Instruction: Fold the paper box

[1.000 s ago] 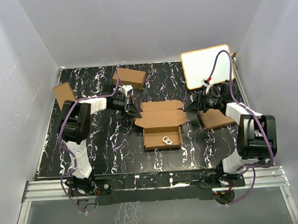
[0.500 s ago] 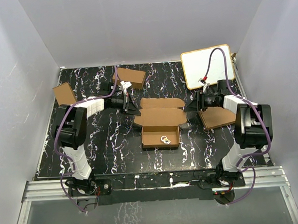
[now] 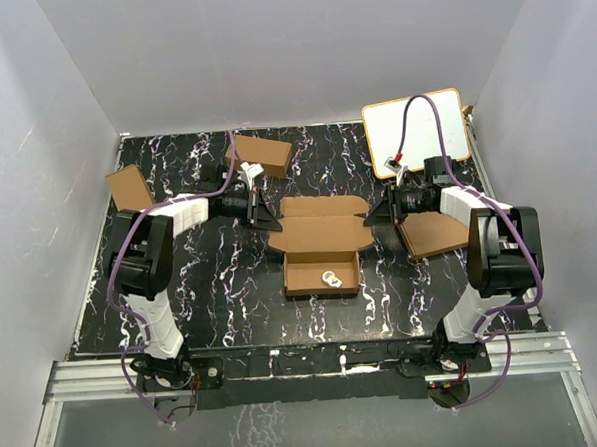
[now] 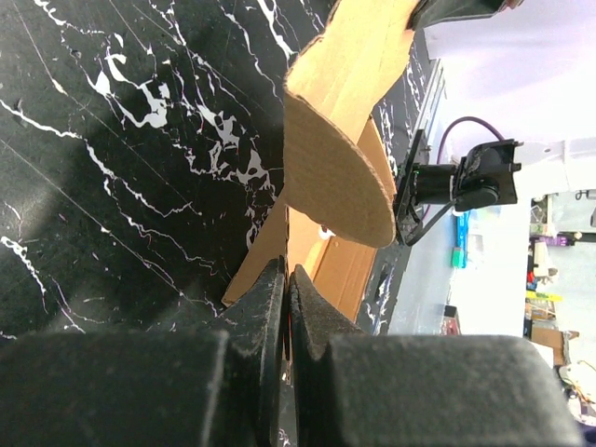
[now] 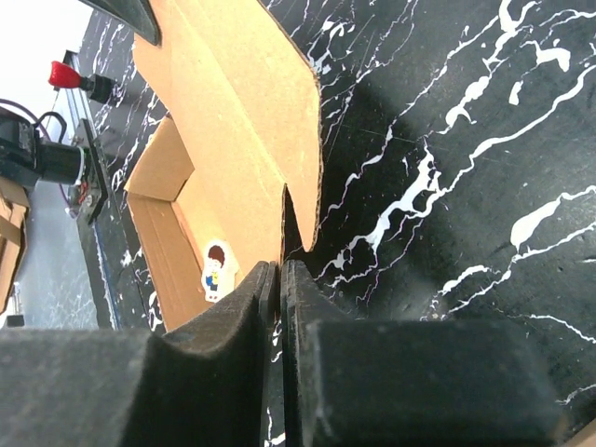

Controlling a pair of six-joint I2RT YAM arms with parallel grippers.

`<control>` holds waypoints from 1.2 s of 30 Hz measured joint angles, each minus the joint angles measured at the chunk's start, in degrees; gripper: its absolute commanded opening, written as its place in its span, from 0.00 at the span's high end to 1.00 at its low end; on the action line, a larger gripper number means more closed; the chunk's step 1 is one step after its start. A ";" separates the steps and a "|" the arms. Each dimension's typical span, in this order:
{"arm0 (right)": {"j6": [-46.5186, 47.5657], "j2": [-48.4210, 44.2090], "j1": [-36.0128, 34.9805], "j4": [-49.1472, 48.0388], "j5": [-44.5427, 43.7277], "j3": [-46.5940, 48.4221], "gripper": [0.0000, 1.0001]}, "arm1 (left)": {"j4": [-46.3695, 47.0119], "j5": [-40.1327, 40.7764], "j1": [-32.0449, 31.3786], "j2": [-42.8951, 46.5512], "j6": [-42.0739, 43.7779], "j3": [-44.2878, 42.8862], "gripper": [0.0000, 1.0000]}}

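Plain brown cardboard, matte and creased: the paper box (image 3: 322, 244) at mid-desk, open as a shallow oblong tray with the lid panel laid back behind it. Side flaps at either end of the lid, raised off the surface, the left one round-edged. Inside the tray, a small white sticker (image 3: 331, 278) with a cartoon figure. Underneath, the desk (image 3: 201, 279), glossy black with white marble veining.

Left arm stretched low across the desk from the left, left tool (image 3: 274, 226) at the left flap, fingers (image 4: 270, 298) pressed together on the thin card edge. Right arm mirrored from the right, right tool (image 3: 371, 220) likewise clamped on the edge of the right flap, only card between the jaws.

Around: a short brown carton (image 3: 128, 186) at the far left edge; a second short carton (image 3: 263, 153) behind the left tool; a white board (image 3: 414, 135) with a yellow rim at the far right; a flat brown pile of sheets (image 3: 434, 236) just beside the right tool, partly under the arm. Purple cables looped over both arms.
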State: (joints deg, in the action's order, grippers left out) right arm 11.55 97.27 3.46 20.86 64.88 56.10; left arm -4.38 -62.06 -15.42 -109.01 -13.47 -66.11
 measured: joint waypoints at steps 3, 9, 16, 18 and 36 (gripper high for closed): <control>0.76 -0.63 -0.94 0.22 -0.70 0.35 0.92 | 0.76 2.03 -0.13 1.97 -0.63 1.51 1.00; 1.20 -5.99 -5.03 -1.46 -4.81 0.35 0.92 | 8.07 10.67 -0.55 13.29 -5.53 10.93 1.00; -0.98 -10.99 -8.48 -8.90 -11.50 0.22 0.92 | 16.55 25.18 -3.74 26.27 -10.34 18.53 1.00; -1.75 -12.26 -9.42 -11.56 -14.34 -0.11 0.92 | 17.90 30.36 -5.84 28.48 -10.84 19.41 1.00; -7.30 -14.34 -20.04 -29.97 -35.34 -8.55 0.92 | 17.57 76.35 -19.54 22.60 -11.96 15.89 1.00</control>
State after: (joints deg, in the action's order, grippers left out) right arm 4.25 82.94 -16.58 -9.10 29.54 47.55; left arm 13.19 14.28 -34.96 -86.41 -25.43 -50.22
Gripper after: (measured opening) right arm 0.088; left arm 0.012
